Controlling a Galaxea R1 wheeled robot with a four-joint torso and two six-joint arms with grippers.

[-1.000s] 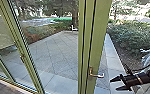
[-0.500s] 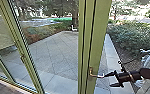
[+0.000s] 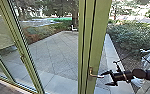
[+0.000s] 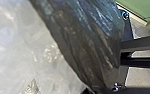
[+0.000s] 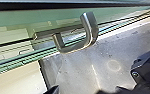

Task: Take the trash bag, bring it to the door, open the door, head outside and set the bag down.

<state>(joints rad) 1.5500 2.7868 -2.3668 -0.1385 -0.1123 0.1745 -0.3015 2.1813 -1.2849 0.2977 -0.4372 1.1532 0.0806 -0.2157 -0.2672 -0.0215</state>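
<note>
Where door bars yard, right tool gapes empty near handle; left tool's hold unclear.

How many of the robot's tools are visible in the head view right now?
1: the right tool, at the lower right, open, with its fingertips close to the handle on the green frame.

A building's glazed edge: green-framed glass doors give onto a paved yard with shrubs.
</note>
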